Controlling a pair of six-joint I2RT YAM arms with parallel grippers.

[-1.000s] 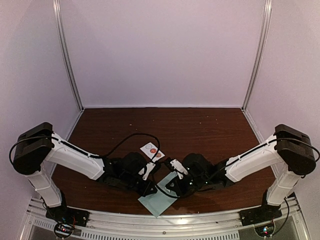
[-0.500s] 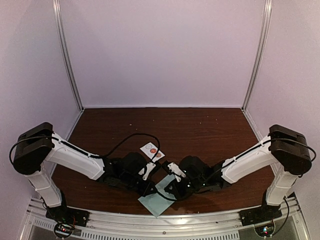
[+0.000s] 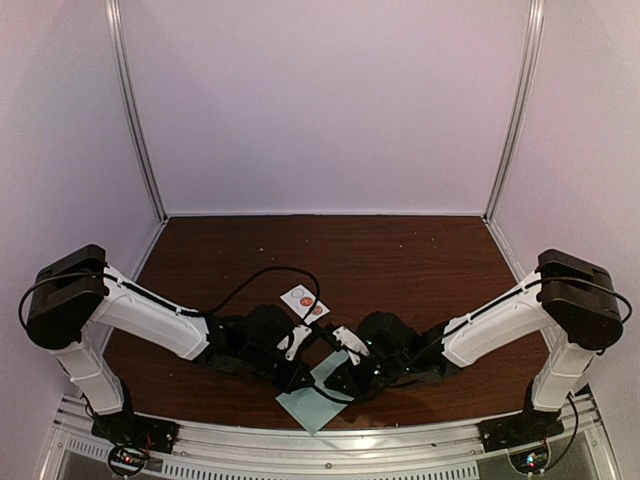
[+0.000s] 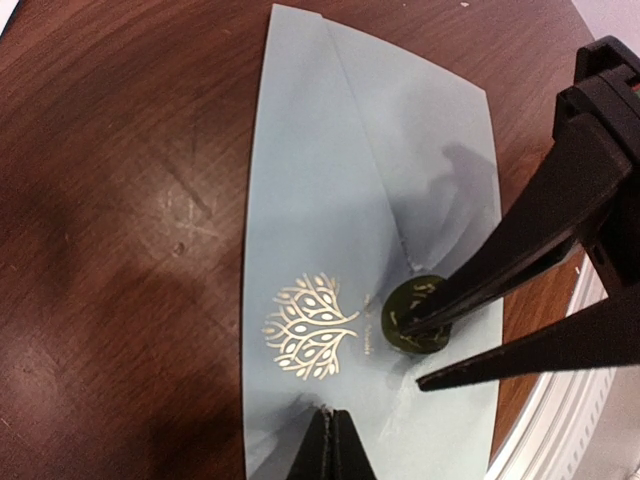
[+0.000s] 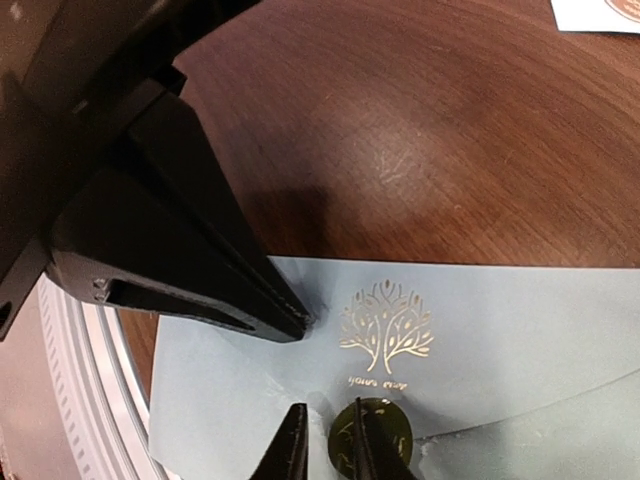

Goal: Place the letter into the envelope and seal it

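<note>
Step in hand: the sealing is being finished; the envelope (image 4: pixel 330 250) is lying flap-down and closed, with a dark round seal sticker (image 4: pixel 415 315) sitting at the flap's point beside a gold tree emblem (image 5: pixel 385 325).
Letter: not showing anywhere; by my judgement it is already inside the envelope.
Envelope place: lying flat on the bench (image 3: pixel 400 260) at the middle of its near edge, one corner reaching toward the metal rail.
Left claw (image 4: pixel 330 455): closed, its joined tips pressing down on the envelope just beside the emblem and pinning it.
Right claw (image 5: pixel 328 440): jaws standing slightly apart, one tip on the seal sticker, the other beside it; it looks to be letting go, not gripping.
Arm pose: both arms are reaching low and inward from their bases, wrists pitched down, claws nearly meeting over the envelope.
Next move: pressing the sticker flat across the flap edge, then lifting the right claw straight up without dragging the sticker.
Also there: a white sticker sheet (image 3: pixel 304 301) lying just beyond the claws.
</note>
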